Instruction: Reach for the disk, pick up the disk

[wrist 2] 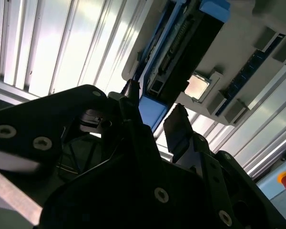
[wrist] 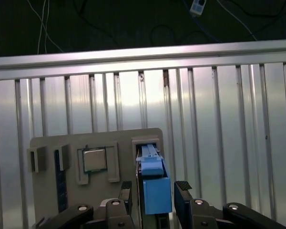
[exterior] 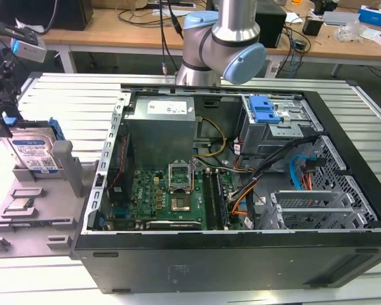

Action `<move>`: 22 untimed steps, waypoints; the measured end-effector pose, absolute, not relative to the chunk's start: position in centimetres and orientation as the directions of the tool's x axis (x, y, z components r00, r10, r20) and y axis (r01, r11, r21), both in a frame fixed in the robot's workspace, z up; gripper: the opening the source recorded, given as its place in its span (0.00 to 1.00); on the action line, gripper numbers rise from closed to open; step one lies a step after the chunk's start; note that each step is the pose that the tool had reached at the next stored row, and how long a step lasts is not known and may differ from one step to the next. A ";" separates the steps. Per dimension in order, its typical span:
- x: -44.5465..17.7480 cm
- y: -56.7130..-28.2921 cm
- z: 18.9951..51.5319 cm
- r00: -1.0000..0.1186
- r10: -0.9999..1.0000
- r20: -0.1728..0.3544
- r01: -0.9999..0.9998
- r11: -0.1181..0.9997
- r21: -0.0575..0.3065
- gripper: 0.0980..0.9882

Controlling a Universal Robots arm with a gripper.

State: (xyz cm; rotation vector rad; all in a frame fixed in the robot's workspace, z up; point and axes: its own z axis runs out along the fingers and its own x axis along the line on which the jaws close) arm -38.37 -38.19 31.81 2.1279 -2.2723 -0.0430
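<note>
Disk (exterior: 33,152) stands on edge in a grey holder (exterior: 68,166), at 9 o'clock from the case (exterior: 228,267) in the exterior view, so its blue edge offers a grip. Gripper (wrist: 154,186) straddles that edge with 1 finger either side, jaws released, not yet clamped.

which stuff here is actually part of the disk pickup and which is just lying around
In the job: disk; gripper, open, a finger on each side of the disk.
Lying about: processor chip; open computer case; blue latch in the case.
</note>
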 end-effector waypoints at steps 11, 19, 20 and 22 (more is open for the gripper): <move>-38.4 -38.2 30.6 -0.065 -0.998 0.002 -0.997 0.065 0.039 0.43; -38.4 -38.2 30.1 -0.065 -0.998 0.002 -0.997 0.065 0.039 0.43; -38.4 -38.2 30.1 -0.064 -0.998 0.002 -0.997 0.065 0.040 0.43; -38.4 -38.2 30.0 -0.065 -0.998 0.002 -0.997 0.065 0.040 0.43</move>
